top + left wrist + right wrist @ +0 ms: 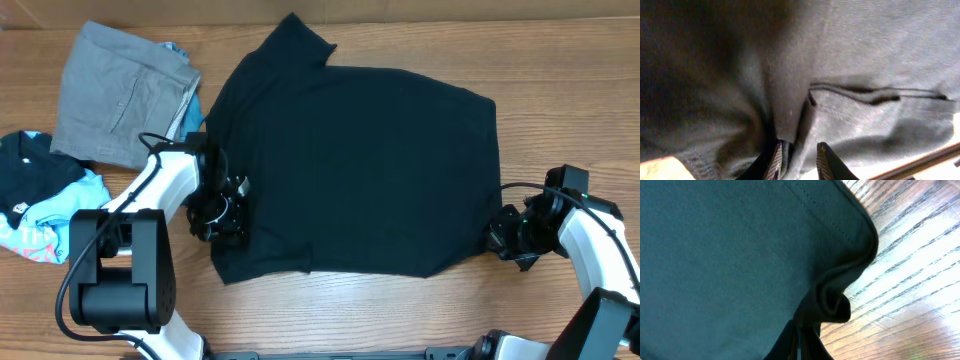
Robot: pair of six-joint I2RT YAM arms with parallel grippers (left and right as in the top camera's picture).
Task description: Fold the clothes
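The black T-shirt (pixel 360 170) lies spread flat on the wooden table, with one sleeve pointing to the back. My left gripper (pixel 225 208) is down at the shirt's left edge. In the left wrist view its jaws (pixel 801 161) are a little apart, with a ridge of the black cloth (pixel 850 115) between them. My right gripper (pixel 500 240) is at the shirt's front right corner. In the right wrist view its jaws (pixel 801 345) are shut on the hemmed corner (pixel 832 302), which is bunched and raised off the wood.
Grey folded trousers (pixel 120 95) lie at the back left. A black and light-blue printed garment (pixel 40 195) lies at the left edge. Bare wood shows in front of the shirt and to its right (pixel 560 110).
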